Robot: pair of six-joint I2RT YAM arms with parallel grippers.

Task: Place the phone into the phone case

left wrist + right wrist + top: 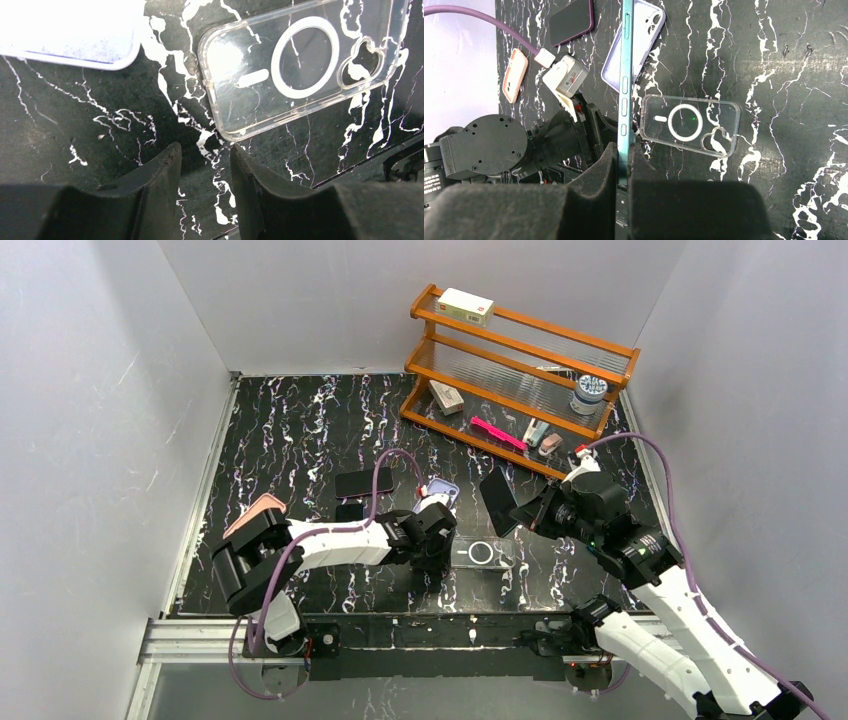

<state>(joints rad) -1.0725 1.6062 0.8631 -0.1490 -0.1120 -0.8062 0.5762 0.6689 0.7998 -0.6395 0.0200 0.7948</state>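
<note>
The clear phone case lies flat near the table's front edge, its ring and camera cutout facing up. It also shows in the left wrist view as the clear phone case and in the right wrist view as the clear phone case. My left gripper sits low at the case's left end. Its jaws stand a little apart over bare table, holding nothing. My right gripper is shut on the phone, holding it tilted in the air above and behind the case. The phone shows edge-on, teal-sided, between the right gripper pads.
A lavender case lies just behind the left gripper. Further left lie a dark phone and a pink case. A wooden rack with small items stands at the back right. White walls enclose the table.
</note>
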